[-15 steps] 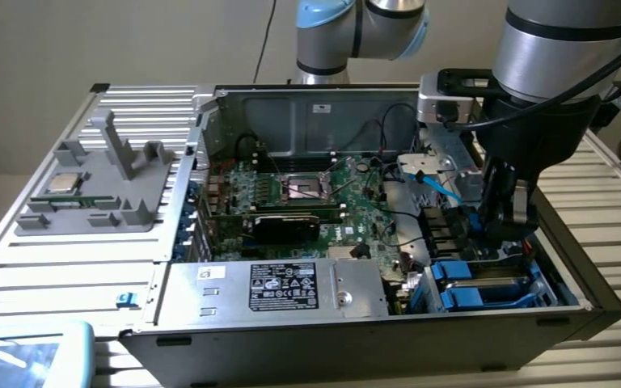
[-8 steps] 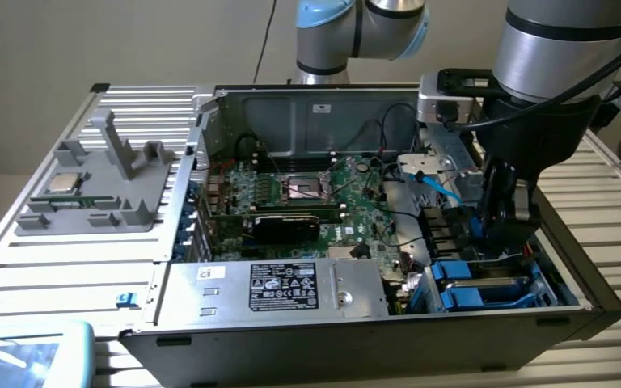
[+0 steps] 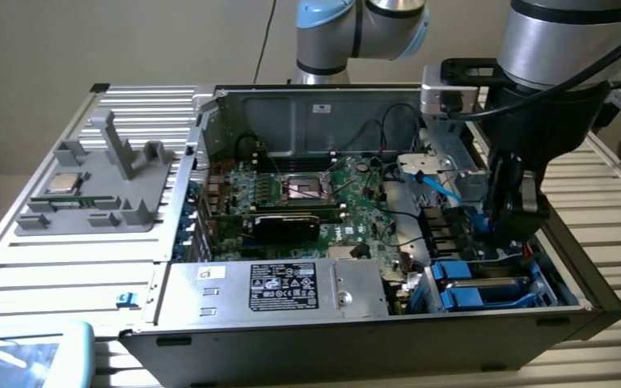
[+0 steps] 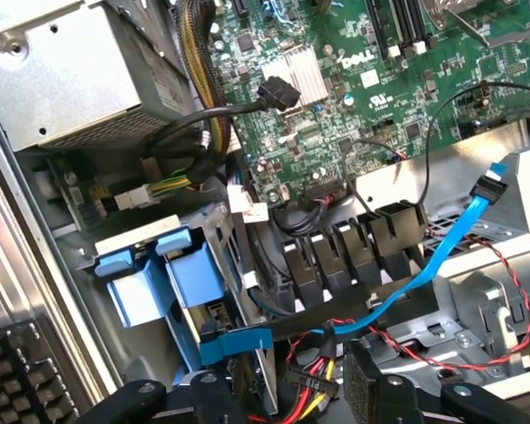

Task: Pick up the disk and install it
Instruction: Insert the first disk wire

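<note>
— Where is the first camera?
— Off the arm [image 3: 569, 48], high up and a bit back. It looks down at a slant on the whole open case [image 3: 322, 347] and the table [image 3: 62, 267] under it.
— And the other one?
— It sits on the wrist, low over the case and very near. It looks out past the fingers [image 4: 380, 389] at the green board [image 4: 353, 79], the silver box [image 4: 62, 79] and the blue cable [image 4: 442, 256].
— Do both see the same things?
— Yes. The far one sees that board, box and cable too, but from much further off.
</note>
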Robot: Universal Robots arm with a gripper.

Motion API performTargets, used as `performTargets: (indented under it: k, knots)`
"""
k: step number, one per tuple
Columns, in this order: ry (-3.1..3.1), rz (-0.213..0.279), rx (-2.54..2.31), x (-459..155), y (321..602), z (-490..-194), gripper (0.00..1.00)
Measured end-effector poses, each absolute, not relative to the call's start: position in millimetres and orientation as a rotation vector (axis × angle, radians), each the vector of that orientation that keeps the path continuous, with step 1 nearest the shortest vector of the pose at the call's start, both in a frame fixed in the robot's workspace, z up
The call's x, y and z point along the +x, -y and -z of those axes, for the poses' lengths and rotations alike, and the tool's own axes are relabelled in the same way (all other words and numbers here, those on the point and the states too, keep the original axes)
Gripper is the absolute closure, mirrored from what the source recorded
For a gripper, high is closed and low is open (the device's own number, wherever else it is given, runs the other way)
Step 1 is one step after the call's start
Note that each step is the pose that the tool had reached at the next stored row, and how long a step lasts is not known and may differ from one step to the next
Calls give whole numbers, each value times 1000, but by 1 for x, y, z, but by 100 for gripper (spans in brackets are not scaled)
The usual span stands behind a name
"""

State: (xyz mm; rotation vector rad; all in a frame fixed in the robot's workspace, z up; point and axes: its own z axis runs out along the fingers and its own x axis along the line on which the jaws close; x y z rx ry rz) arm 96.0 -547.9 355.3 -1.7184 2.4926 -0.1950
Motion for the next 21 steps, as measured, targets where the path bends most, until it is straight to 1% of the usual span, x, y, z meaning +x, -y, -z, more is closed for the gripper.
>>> performTargets:
  k: [8,21]
  knots:
    - [-2492,196,-1719,97,548,-388,44]
    - [-2492,193,-1718,99,549,-391,44]
